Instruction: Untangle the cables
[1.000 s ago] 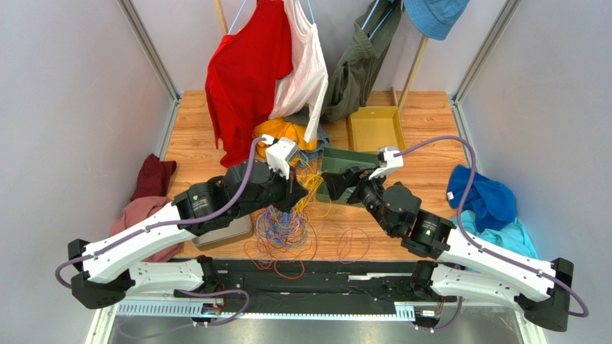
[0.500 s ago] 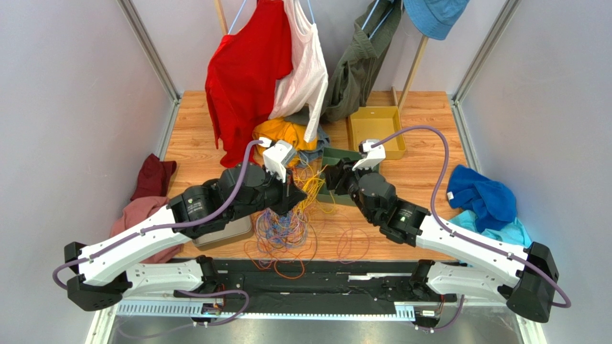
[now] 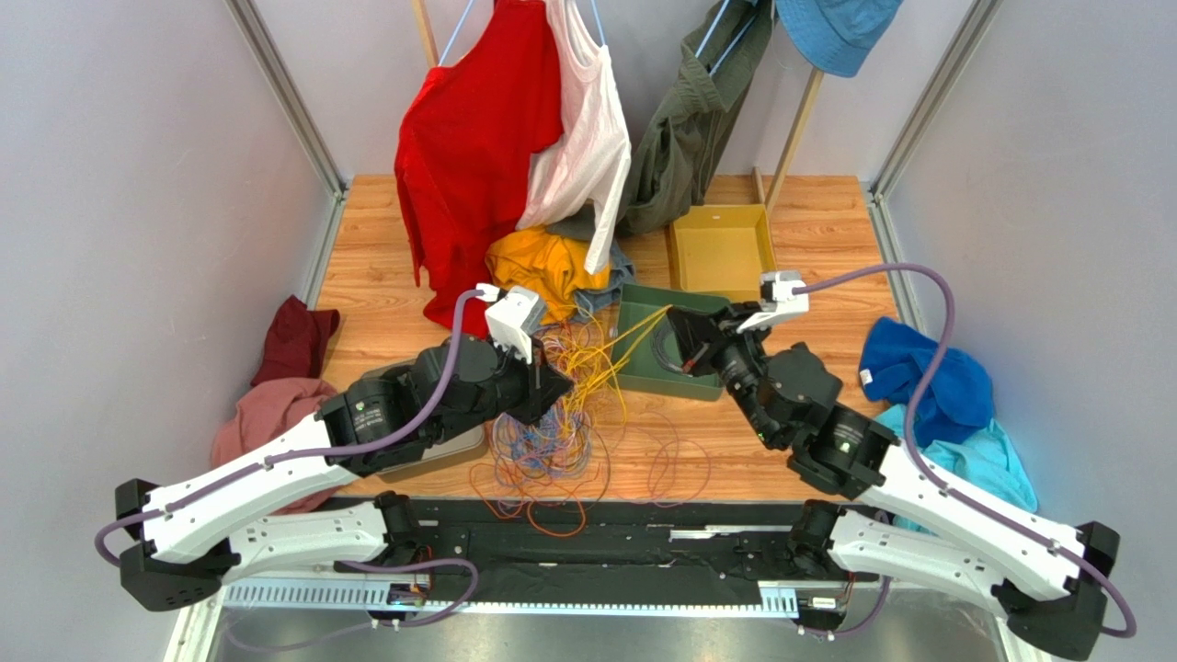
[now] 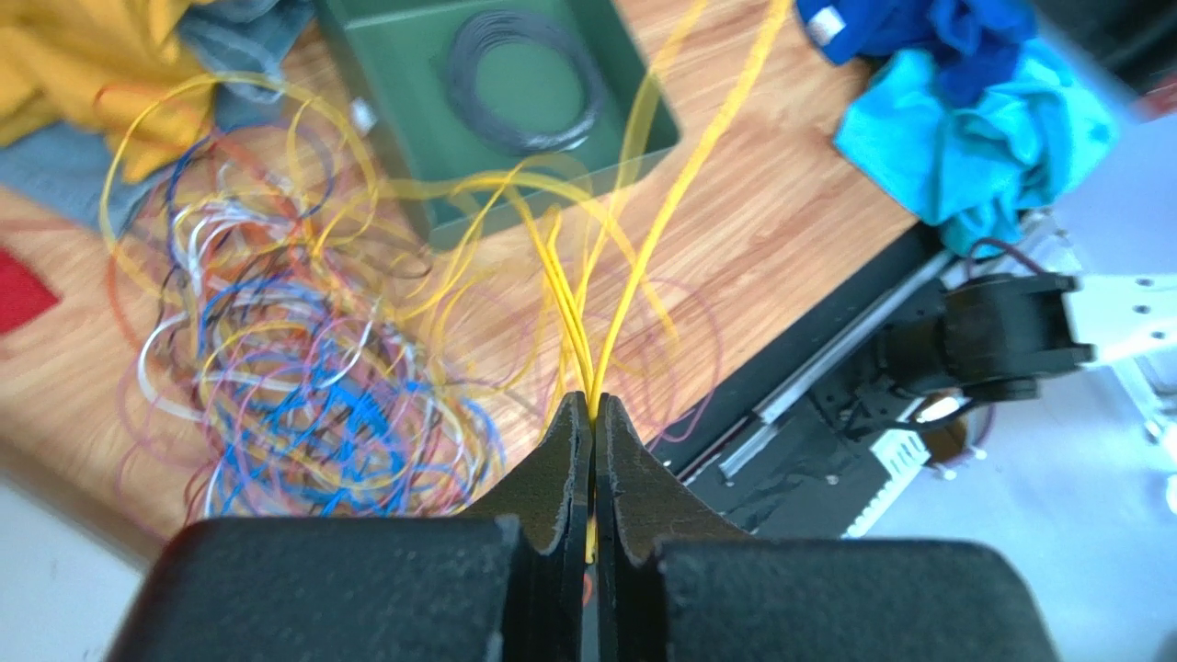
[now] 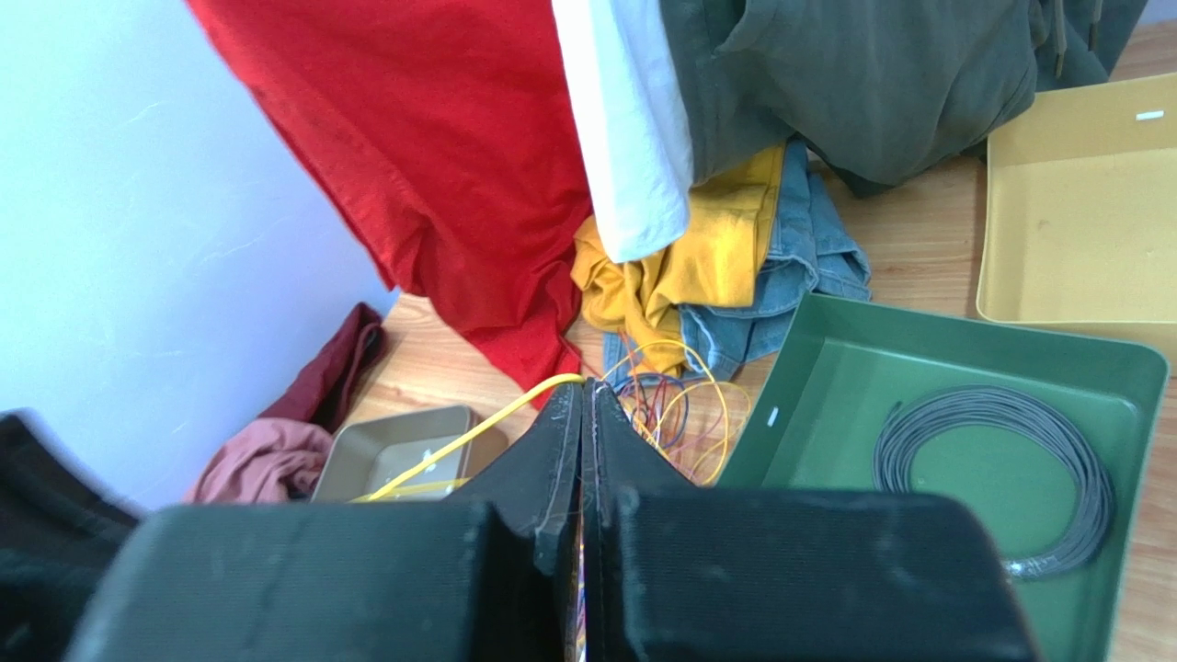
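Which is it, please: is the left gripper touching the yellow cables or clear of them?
Touching. The left wrist view shows the left gripper shut on the yellow cables, strands emerging between its fingertips.

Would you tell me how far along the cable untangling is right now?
Done: nothing looks fully separated. In hand: the left hand and right hand are both shut on a yellow cable, stretched taut between them. Left: the cables, blue, orange, purple and white, lie in one tangled heap.
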